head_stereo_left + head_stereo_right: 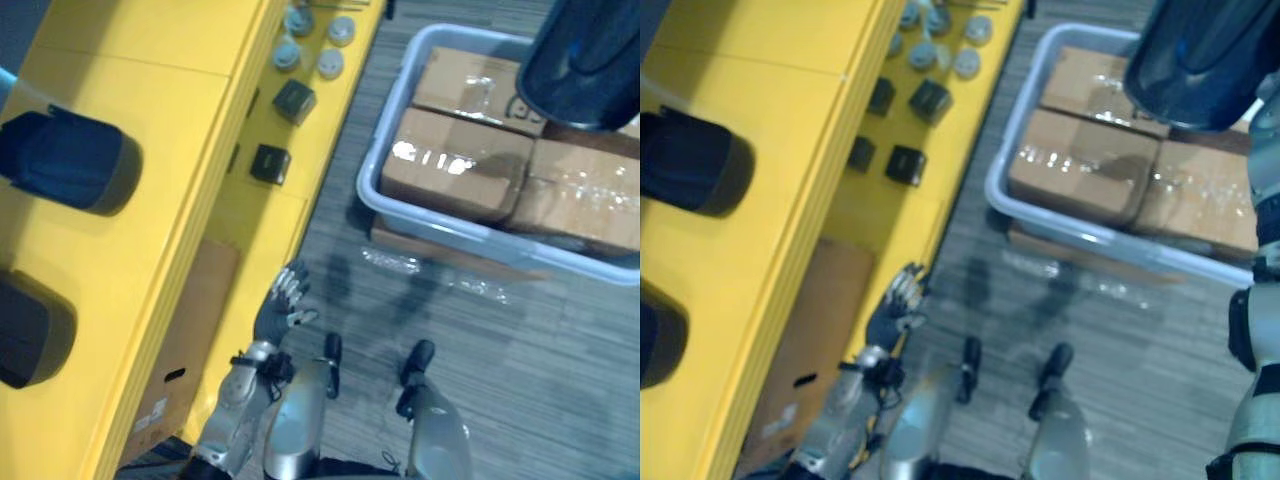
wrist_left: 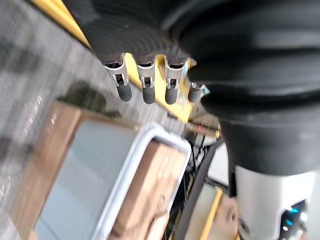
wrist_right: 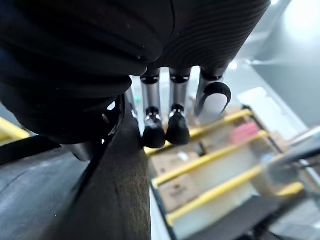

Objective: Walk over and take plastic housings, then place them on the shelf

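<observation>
A large dark plastic housing [image 1: 585, 60] is held up high at the right, over the tote. In the right wrist view, my right hand [image 3: 160, 125] has its fingers curled against the housing's dark wall [image 3: 115, 190]. Two more dark housings [image 1: 65, 160] [image 1: 30, 330] lie on the top of the yellow shelf [image 1: 150, 230] at the left. My left hand [image 1: 280, 305] hangs low beside the shelf's front, fingers [image 2: 145, 85] relaxed and holding nothing.
A grey tote [image 1: 400, 215] packed with cardboard boxes [image 1: 450, 165] stands on the carpet to the right. Small black blocks [image 1: 270, 163] and grey round caps [image 1: 330, 62] sit on a lower shelf level. A flat cardboard box [image 1: 190, 340] leans under the shelf.
</observation>
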You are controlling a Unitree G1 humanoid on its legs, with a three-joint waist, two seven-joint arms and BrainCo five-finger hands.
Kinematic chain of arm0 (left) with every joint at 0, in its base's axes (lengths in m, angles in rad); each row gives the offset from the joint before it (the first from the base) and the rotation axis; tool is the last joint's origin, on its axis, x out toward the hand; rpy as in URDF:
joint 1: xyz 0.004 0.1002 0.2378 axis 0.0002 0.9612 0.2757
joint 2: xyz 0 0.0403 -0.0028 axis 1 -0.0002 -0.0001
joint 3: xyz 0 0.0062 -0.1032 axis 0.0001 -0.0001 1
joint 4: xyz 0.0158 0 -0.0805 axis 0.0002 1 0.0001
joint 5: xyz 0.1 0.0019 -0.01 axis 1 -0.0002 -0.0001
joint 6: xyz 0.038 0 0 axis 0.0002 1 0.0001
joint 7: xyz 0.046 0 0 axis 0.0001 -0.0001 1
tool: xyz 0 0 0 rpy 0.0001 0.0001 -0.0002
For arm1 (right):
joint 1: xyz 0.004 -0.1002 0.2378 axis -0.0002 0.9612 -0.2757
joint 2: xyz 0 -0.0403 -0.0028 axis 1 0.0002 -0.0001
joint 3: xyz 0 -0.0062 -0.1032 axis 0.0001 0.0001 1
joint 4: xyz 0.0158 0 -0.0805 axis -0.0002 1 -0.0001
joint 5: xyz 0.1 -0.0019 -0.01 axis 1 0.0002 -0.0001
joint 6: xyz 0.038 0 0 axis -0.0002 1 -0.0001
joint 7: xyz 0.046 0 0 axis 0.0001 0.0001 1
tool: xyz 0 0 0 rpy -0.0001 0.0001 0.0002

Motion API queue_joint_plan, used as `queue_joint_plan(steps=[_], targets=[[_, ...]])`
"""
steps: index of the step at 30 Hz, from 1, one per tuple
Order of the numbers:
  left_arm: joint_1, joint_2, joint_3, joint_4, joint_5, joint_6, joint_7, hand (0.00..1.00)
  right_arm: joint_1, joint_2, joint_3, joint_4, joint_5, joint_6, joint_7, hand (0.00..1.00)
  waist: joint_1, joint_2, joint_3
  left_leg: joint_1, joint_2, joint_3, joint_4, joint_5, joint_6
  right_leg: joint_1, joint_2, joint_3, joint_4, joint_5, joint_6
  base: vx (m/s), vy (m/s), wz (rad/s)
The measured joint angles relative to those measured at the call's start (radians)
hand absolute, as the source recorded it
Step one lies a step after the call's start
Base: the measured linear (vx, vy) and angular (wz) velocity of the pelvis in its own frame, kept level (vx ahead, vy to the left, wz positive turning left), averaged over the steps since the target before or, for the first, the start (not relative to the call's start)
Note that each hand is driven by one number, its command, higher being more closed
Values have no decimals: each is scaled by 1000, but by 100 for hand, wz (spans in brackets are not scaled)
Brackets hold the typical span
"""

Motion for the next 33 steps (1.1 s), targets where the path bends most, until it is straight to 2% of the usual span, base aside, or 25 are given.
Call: queue_joint_plan(steps=[2,5,8,10,13,16,20,25,33], targets=[[-34,3,11,-4,-1,19,2,0,51,36,-15,-46,-18,-9,9,100,-15,-17,-4,12,2,8,-9,1,-3,11,6,12,-16,9,0,-41,8,-20],[-111,3,28,11,-1,52,30,0,121,93,-20,-120,-56,-24,41,100,-34,-59,-10,17,10,29,-14,4,-7,11,14,27,-41,26,-6,-59,6,-20],[-199,2,32,71,0,77,92,0,190,141,-21,-186,-96,-45,71,100,-43,-98,-29,31,19,53,-17,6,-9,16,23,49,-54,41,-9,-41,4,-21],[-250,0,36,107,8,101,134,0,231,167,-30,-228,-121,-65,93,100,-49,-113,-37,54,21,59,-24,7,-12,37,26,54,-65,46,-10,-32,10,-14],[-335,0,63,148,15,153,205,0,253,215,-35,-260,-163,-120,111,100,-64,-143,-55,73,23,68,-37,14,-20,51,29,62,-77,54,-14,-51,7,-8],[-400,2,79,200,36,189,235,0,262,233,-35,-261,-194,-159,118,100,-64,-165,-66,80,23,78,-50,23,-24,56,33,72,-98,69,-16,-56,6,-10],[-457,1,81,228,36,216,246,0,289,251,-33,-261,-226,-198,129,100,-67,-172,-70,81,23,80,-50,28,-25,64,34,72,-109,79,-16,-43,21,0],[-515,2,85,260,27,217,246,0,298,272,-23,-261,-255,-228,131,100,-67,-172,-70,81,22,80,-52,33,-27,64,34,72,-109,84,-17,-29,27,1],[-556,3,85,261,-4,218,231,0,297,280,74,-258,-291,-248,144,100,-66,-172,-70,80,21,78,-52,36,-27,64,34,71,-110,88,-18,-31,37,1]])
